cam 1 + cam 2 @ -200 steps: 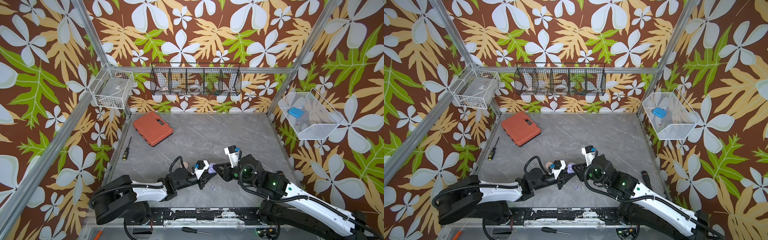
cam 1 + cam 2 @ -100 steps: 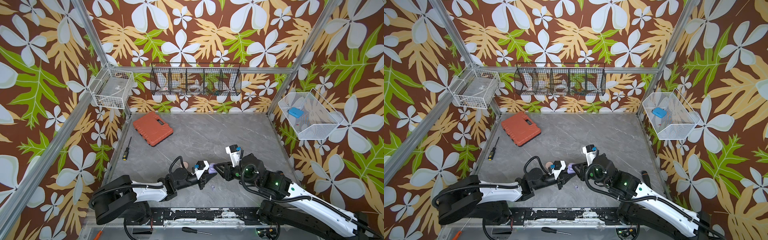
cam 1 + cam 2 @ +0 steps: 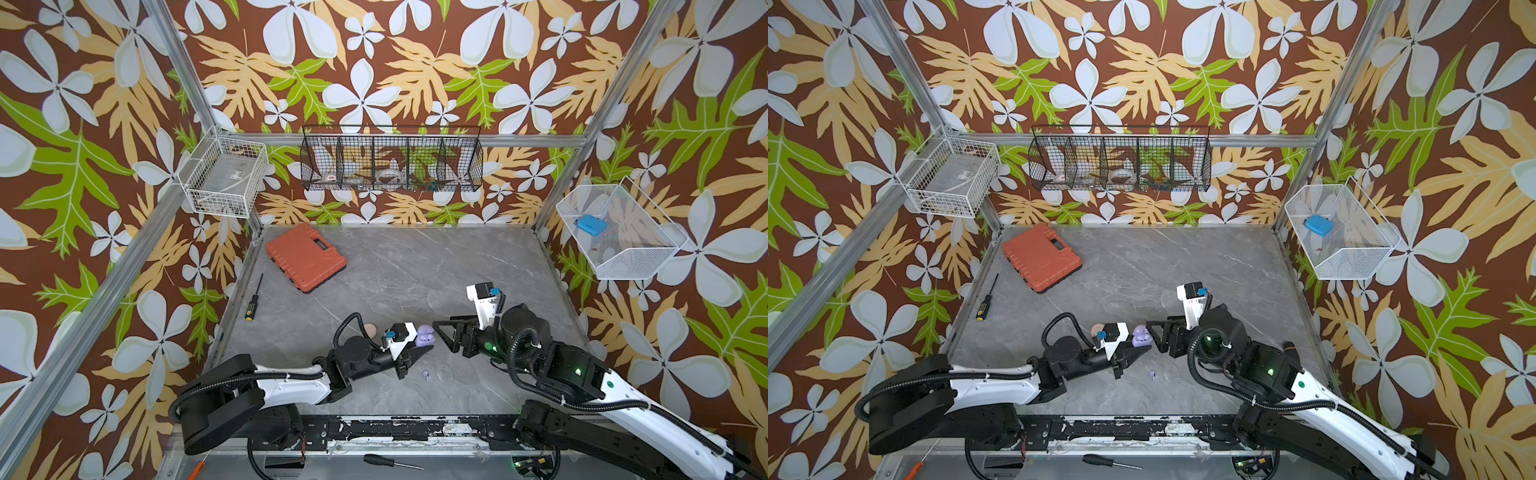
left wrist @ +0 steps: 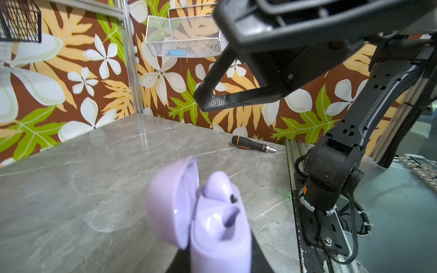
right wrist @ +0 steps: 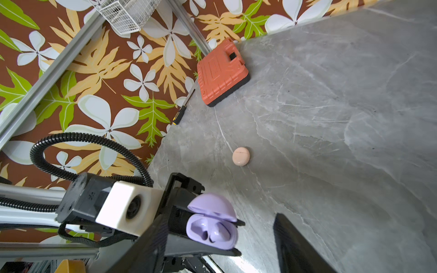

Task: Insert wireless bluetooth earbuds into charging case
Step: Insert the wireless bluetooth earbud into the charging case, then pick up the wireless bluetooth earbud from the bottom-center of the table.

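Lavender case (image 4: 220,227): smooth glossy plastic. Tabletop (image 3: 436,266): grey marble-look, faint sheen. Orange toolbox (image 3: 305,257), left of centre: ribbed matt plastic. White basket (image 3: 631,259), right edge: fine metal mesh.

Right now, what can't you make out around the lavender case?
- Loose lavender earbud: too small in both top views to tell how it lies.
- Lavender case: blurred and cut off by an edge in the left wrist view.
- Pink case: shut in the right wrist view, contents hidden.

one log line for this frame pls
left gripper: shut on open lavender case | right gripper: open, empty, beside case | seated earbud: in case | loose earbud: on table | pink case: closed, on table
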Controlling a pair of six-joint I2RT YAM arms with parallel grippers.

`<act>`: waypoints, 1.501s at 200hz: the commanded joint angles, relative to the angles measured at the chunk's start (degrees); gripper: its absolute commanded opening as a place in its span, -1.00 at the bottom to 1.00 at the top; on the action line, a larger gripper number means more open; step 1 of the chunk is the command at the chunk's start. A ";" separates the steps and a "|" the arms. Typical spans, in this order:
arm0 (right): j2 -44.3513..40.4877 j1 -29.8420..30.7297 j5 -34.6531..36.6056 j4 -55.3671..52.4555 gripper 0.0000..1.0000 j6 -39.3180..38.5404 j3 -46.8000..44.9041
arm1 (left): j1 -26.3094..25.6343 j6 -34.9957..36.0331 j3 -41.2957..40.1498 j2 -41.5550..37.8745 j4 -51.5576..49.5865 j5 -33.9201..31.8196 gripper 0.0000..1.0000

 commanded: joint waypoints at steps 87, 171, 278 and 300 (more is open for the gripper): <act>-1.29 0.03 10.30 -9.22 0.99 0.55 -0.32 | 0.15 21.39 0.41 -26.77 -27.82 -5.34 -1.00; 0.70 -0.02 5.29 -4.92 0.99 5.58 -12.28 | 0.02 21.39 -10.14 -44.56 -31.13 -11.95 -1.00; 7.18 0.20 -4.02 4.92 0.88 11.61 -24.38 | 0.02 24.51 -10.92 -46.48 -31.53 -14.44 -1.00; 8.86 0.75 -3.26 4.58 0.78 11.62 -23.84 | 0.03 24.85 -10.91 -45.80 -31.90 -13.89 -1.00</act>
